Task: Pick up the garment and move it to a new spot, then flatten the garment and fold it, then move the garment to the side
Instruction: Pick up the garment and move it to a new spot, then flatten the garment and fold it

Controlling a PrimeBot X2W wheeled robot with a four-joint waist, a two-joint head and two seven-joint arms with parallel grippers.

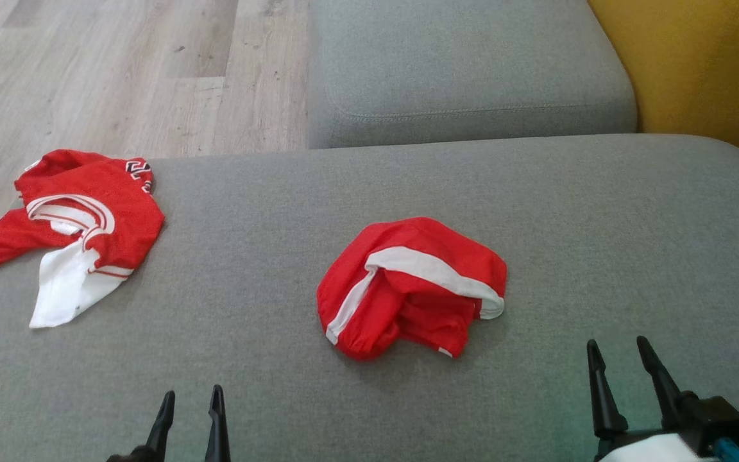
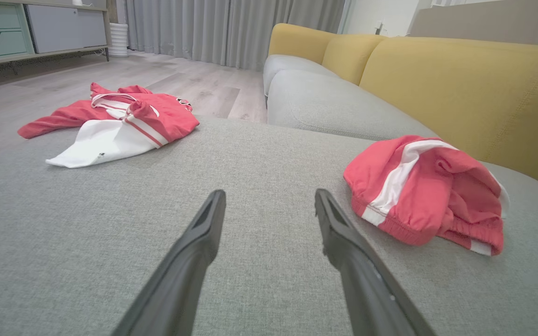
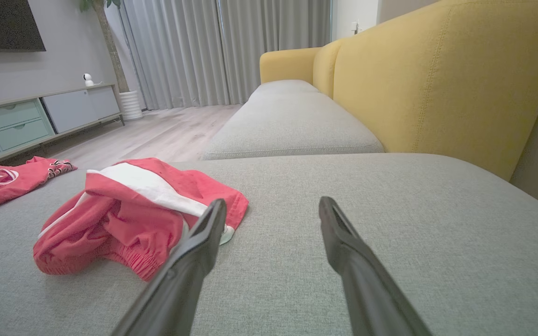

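1 red garment (image 1: pixel 411 285) central on sofa (image 1: pixel 600 224)

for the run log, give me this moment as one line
stage: before pickup | left gripper: jaws open, empty | right gripper: jaws open, empty | red shorts: bunched, mid grey cushion | red-and-white top: crumpled at cushion's left edge

The crumpled red fabric garment (image 1: pixel 411 285) carries a broad white band and a thinner white side stripe on plain red (it reads pinker in the wrist views). The second bunched red jersey (image 1: pixel 87 218) has white trim rings, a plain white panel and a small black-and-white mark. The woven fabric sofa seat (image 1: pixel 369 192) is heather grey, its padded backrest (image 1: pixel 709 70) mustard yellow, the wood-plank floor (image 1: pixel 119 70) pale greyish oak, the pleated curtains (image 2: pixel 231 28) grey
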